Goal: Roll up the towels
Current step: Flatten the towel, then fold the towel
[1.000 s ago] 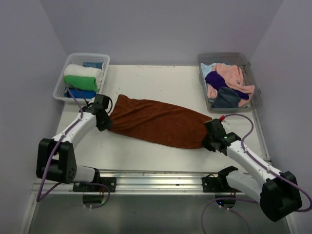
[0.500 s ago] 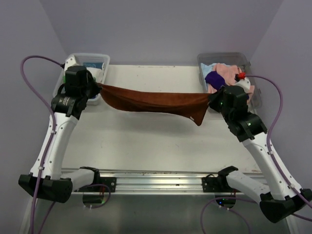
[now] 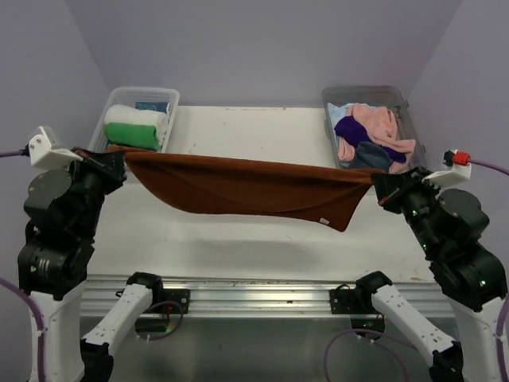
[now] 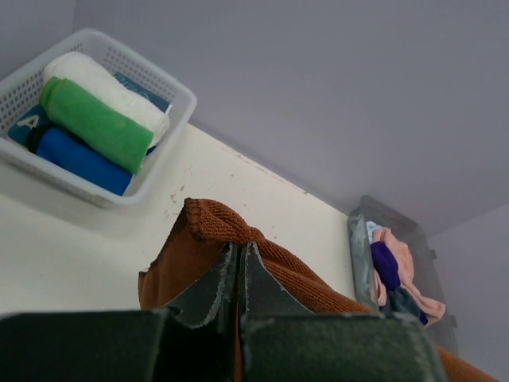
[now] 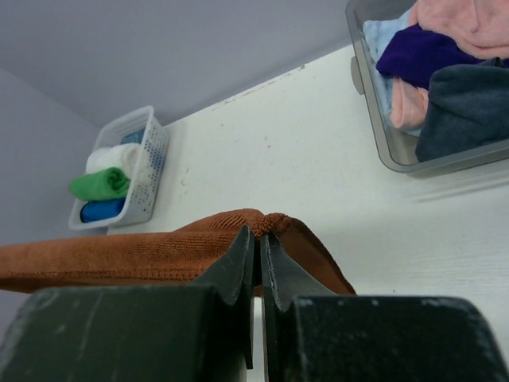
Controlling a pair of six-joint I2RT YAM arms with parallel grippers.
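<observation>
A brown towel (image 3: 246, 187) hangs stretched in the air between my two grippers, well above the white table (image 3: 262, 127), sagging in the middle. My left gripper (image 3: 119, 157) is shut on its left corner; in the left wrist view (image 4: 238, 248) the cloth bunches at the fingertips. My right gripper (image 3: 378, 181) is shut on its right corner, which also shows in the right wrist view (image 5: 258, 232). A loose flap with a white tag (image 3: 324, 220) hangs lower on the right side.
A white basket (image 3: 171, 99) at the back left holds rolled white, green and blue towels (image 3: 135, 131). A clear bin (image 3: 417, 155) at the back right holds several loose towels, pink, purple and dark grey (image 3: 367, 135). A metal rail (image 3: 254, 290) runs along the near edge.
Both arms have risen and moved apart, lifting the brown towel off the table and pulling it taut. It now hangs higher and wider.
</observation>
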